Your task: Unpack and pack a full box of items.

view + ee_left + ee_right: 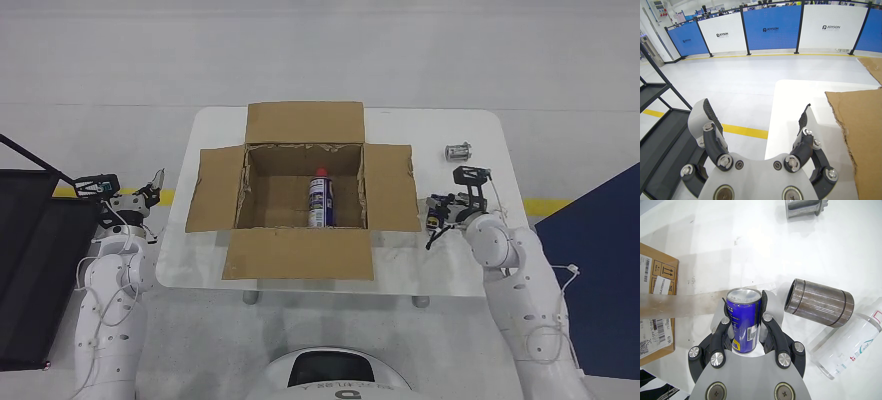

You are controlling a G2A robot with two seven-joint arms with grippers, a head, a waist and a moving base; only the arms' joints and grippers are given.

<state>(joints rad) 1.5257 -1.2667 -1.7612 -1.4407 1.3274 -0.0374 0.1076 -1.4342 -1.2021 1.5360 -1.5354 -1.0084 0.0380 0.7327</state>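
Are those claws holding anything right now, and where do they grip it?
The right gripper clamps a blue can by its sides, near one end. The left gripper is open and empty.

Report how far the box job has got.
Done: a steel cylinder, a clear bottle and a metal part lie on the table outside the open box. In hand: the right gripper, jaws shut on a blue can beside them. Remaining: a spray can is in the box; the left gripper hangs open at the table's edge.
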